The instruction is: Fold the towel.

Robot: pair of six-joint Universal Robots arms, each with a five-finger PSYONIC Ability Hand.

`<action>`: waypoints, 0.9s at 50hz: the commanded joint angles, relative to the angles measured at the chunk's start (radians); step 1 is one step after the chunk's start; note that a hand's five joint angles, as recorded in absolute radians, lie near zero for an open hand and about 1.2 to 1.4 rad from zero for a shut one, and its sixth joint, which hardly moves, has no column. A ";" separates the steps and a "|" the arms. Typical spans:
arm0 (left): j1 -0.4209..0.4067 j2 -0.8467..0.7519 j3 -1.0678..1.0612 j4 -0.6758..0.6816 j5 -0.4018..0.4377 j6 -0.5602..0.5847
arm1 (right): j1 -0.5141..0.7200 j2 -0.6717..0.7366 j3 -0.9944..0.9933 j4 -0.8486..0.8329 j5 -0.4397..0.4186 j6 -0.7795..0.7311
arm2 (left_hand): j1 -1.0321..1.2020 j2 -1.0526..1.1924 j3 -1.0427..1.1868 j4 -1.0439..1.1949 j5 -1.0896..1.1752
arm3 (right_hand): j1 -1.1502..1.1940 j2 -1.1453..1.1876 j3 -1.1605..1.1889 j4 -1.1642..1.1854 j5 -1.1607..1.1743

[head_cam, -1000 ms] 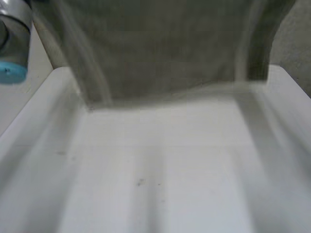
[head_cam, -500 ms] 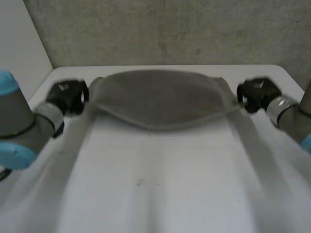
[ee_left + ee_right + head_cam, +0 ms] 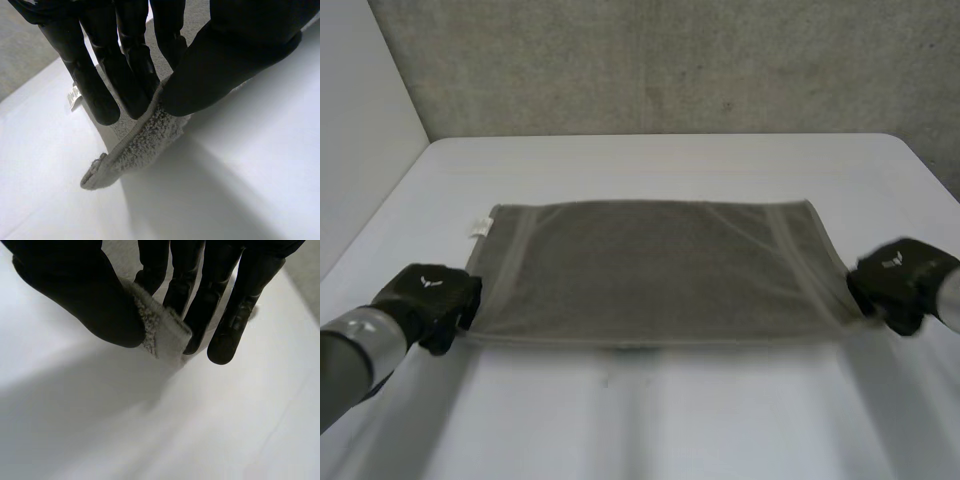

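One towel (image 3: 655,268) is lying on the white table (image 3: 650,430), about in the middle of it, spread out as a wide rectangle. It is looking grey-green, with a rough looped surface and a plainer band running near each short end. A small white label (image 3: 480,227) is sticking out at its far left corner.

Two hands are working on it, one at each near corner. The left hand (image 3: 428,300) is pinching the near left corner between its thumb and its straight fingers (image 3: 130,75), and the corner is lifting a little off the table. The right hand (image 3: 898,285) is pinching the near right corner in the same way, the cloth sitting between its thumb (image 3: 85,300) and fingers. Both far corners are lying flat on the table.
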 commanded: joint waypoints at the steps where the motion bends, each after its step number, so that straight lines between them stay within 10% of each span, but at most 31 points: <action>1: -0.002 0.150 -0.025 -0.257 0.031 0.072 | -0.084 -0.134 0.059 0.179 -0.011 -0.180 | 0.199 0.178 0.180 0.179 0.187 | 0.004 0.182 0.181 0.179 0.185; 9: 0.021 0.127 0.004 -0.164 0.075 0.100 | -0.096 -0.136 0.056 0.078 -0.029 -0.147 | 0.199 0.178 0.180 0.179 0.187 | 0.004 0.182 0.181 0.179 0.185; 23: -0.043 -0.465 0.493 0.166 0.058 0.091 | 0.049 0.284 -0.229 -0.332 0.009 0.223 | 0.199 0.178 0.180 0.179 0.187 | 0.004 0.182 0.181 0.179 0.185; 45: -0.083 -0.827 0.956 0.201 -0.018 0.016 | 0.117 0.614 -0.587 -0.616 0.220 0.286 | 0.199 0.178 0.180 0.179 0.187 | 0.004 0.182 0.181 0.179 0.185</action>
